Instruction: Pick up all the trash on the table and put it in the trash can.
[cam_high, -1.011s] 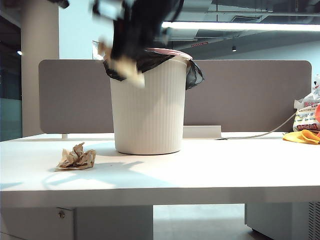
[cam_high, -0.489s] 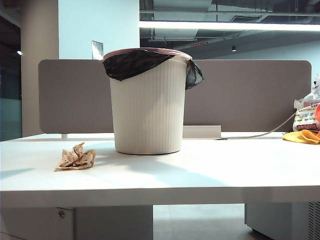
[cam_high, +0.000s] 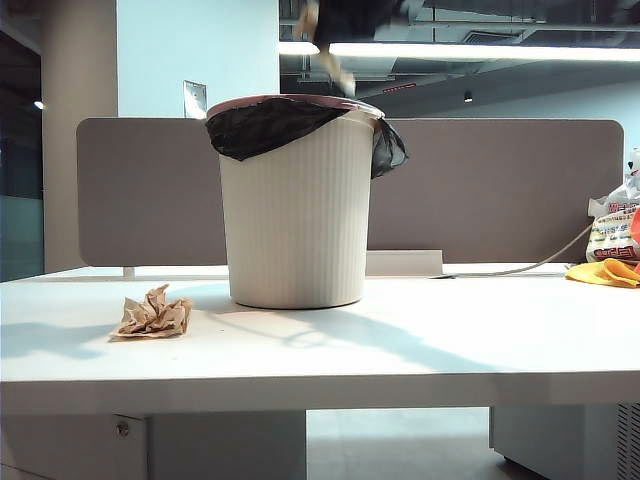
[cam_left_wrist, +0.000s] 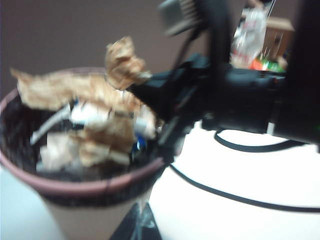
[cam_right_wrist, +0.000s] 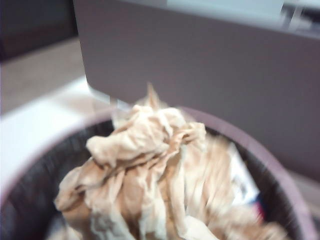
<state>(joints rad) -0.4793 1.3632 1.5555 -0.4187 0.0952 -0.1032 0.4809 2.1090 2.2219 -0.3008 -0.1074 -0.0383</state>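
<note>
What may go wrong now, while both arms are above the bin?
1. The right gripper, shut on a paper wad, and the empty left gripper are crowded over the trash can; they might collide.
2. A wad released off-centre might land on the pink rim and fall out.
3. One wad lies on the table, easily forgotten.

Bright ceiling strip light (cam_high: 470, 50) glaring upper right of exterior view, soft shadows across white table (cam_high: 400, 350), both wrist views blurred, dim backgrounds

Above the trash can (cam_high: 297, 200), the right hand (cam_high: 335, 60) is a blur cut off by the top edge; paper wad (cam_right_wrist: 145, 175) hides its fingers.
</note>
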